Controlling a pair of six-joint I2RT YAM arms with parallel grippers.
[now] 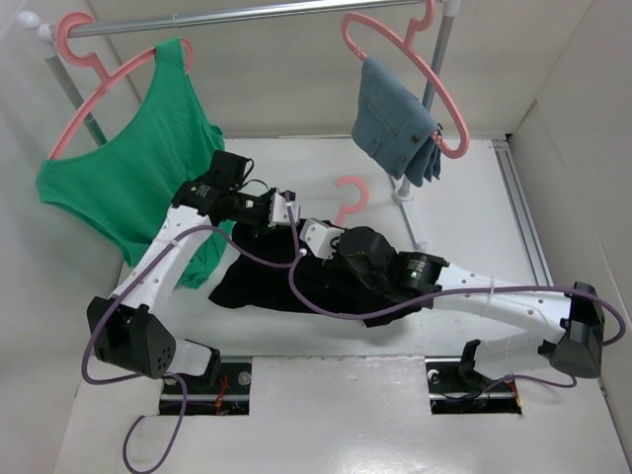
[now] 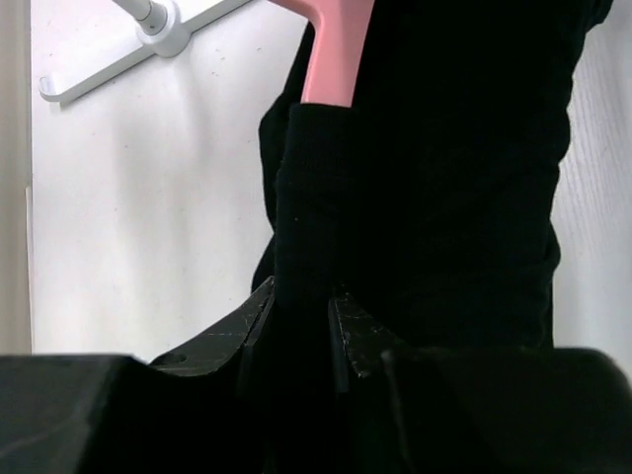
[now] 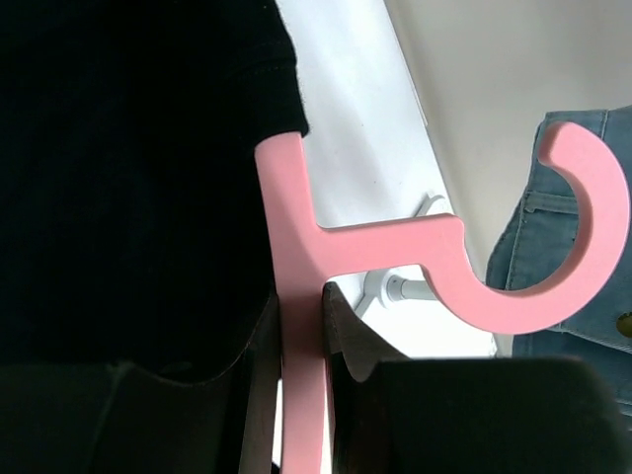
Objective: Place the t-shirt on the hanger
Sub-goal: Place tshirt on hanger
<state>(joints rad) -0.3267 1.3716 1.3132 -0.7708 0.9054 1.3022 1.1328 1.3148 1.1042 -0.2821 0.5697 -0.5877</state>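
Overhead, t-shirt (image 1: 262, 281) partly covers hanger (image 3: 385, 247) bar; wrist view: right gripper (image 3: 301, 326) clamps it

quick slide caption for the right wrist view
Right end effector gripping the pink hanger by its shoulder bar, black t-shirt draped alongside.

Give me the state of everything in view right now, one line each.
t-shirt: bunched, partly drawn over the hanger.
hanger: hook bare, rest partly hidden by the t-shirt.
left gripper: fingers shut on a t-shirt fold.
right gripper: fingers shut on the hanger's shoulder bar.
green tank top: hanging, back left.
denim cloth: hanging, back right.
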